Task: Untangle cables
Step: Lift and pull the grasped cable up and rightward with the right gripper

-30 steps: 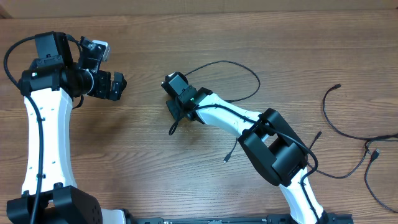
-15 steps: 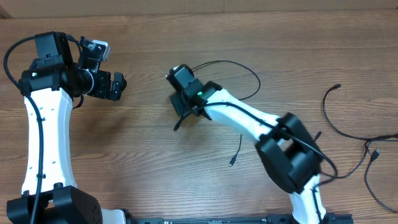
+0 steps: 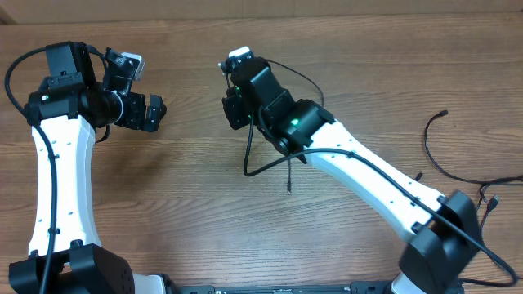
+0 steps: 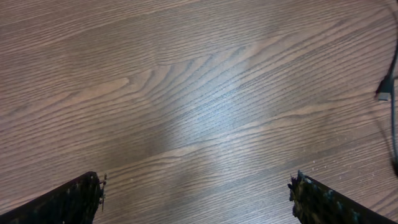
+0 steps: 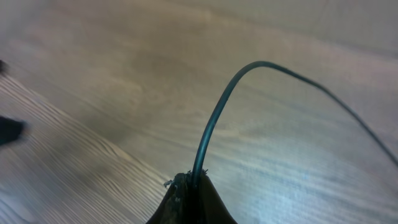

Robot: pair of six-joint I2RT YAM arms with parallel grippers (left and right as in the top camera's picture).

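**Right gripper** (image 3: 236, 112) (image 5: 190, 184): the jaws are clamped on one thin black cable (image 3: 248, 153) (image 5: 214, 118). In my right wrist view it rises from between the fingertips and arcs off to the right. From overhead, the held cable arcs behind the wrist, passes under the arm, and ends in a small plug (image 3: 288, 189) on the near side of the gripper.

**Left gripper** (image 3: 155, 113) (image 4: 198, 193): the jaws are spread wide and hold nothing, and its fingers (image 4: 71, 200) frame bare wood.

**Room for moving:** I see open wood between the two grippers, which sit well apart, and a broad bare stretch beside the left arm. The right gripper works above the middle of the table. The loose cables (image 3: 445, 159) lie near the right border of the overhead view, well apart from the grip. A cable end (image 4: 384, 93) shows at the right border of my left wrist view; I cannot tell which cable it belongs to.

**Change over the last second:** the right gripper has risen well above mid-table, and its arm is now stretched out long. The plug has trailed after it. The wide loop that lay right of the gripper has drawn into a shorter arc behind the wrist. The left arm has not moved.

**Surface:** a brown wood-grain tabletop (image 3: 188, 208), with soft glare in the left wrist view. The background of the right wrist view is blurred.
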